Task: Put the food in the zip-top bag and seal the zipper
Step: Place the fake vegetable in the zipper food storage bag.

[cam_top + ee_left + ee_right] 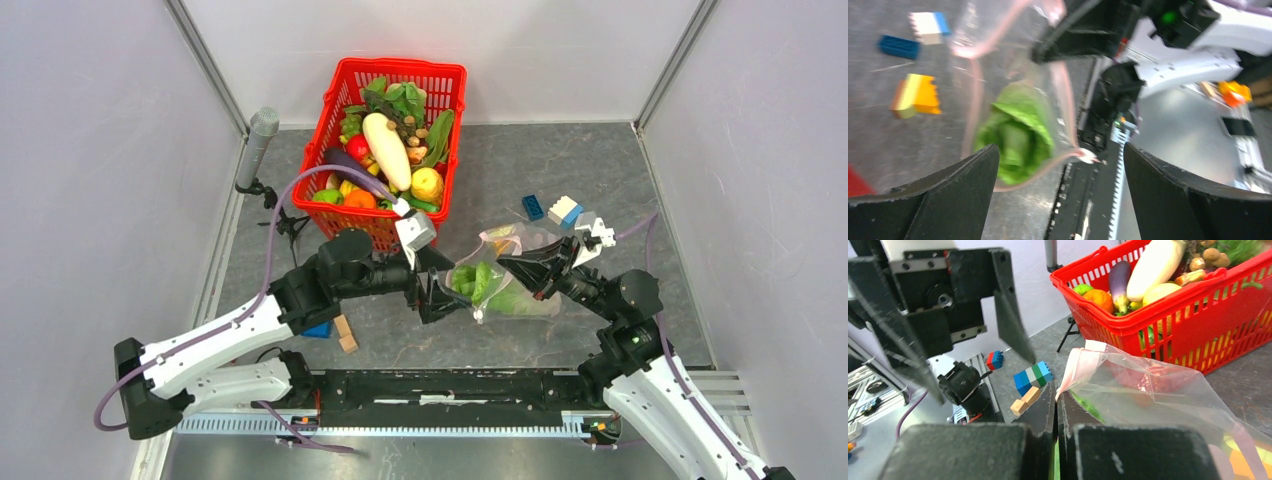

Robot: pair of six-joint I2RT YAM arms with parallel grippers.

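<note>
Bagging under way: the right gripper (1057,395) had its jaws pinched shut on the pink zipper (1075,365) at the mouth of the zip-top bag (515,300), holding that edge up off the counter (560,170). The left gripper (445,290) hung just in front of the opening, jaws spread wide and carrying nothing. The bag lay between the two arms, just beside the red basket (400,65), with a green napa cabbage (1018,135) inside it. Most of the food sat in the basket, among it a white radish (1155,267), a purple eggplant (1119,282) and an orange (1098,297). Loading appeared to be the step in hand, with sealing some way off. The next move would likely call for the left arm to reach into the basket, take one piece and feed it through the held-open mouth without dragging the thin plastic. Building blocks (533,207) lay scattered nearby.
</note>
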